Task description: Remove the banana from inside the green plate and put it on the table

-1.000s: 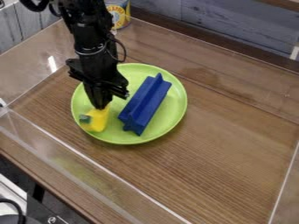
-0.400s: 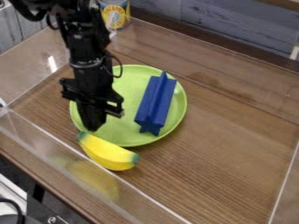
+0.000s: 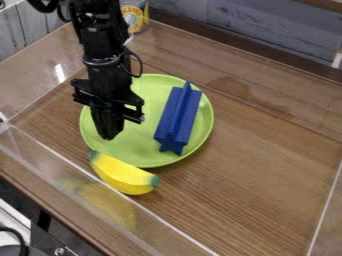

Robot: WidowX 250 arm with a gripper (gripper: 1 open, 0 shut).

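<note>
1. Hanging straight down over the near-left part of the green plate (image 3: 144, 120), the gripper (image 3: 112, 126) has its black fingers pressed together with nothing between them.
2. Just right of it, a long blue block (image 3: 177, 116) lies inside the plate, apart from the fingers.
3. Below and in front of the plate's near rim, the banana (image 3: 126, 176) lies on its side on the table (image 3: 254, 170), touching or almost touching the rim but outside the plate, its greenish tip pointing right.
4. Judged from how it lies, the banana is already off the plate and on the wood.
5. It looks like a light, hollow plastic toy: stiff, not fragile, with a smooth curved skin that could slip or roll under a narrow pinch.
6. If it needed taking up again, the thick middle, pinched across its short width from above, seems the safest spot; the tapering ends would likely squirt out.
7. A clear acrylic wall (image 3: 40, 165) stands close in front of the banana on the near side.
</note>
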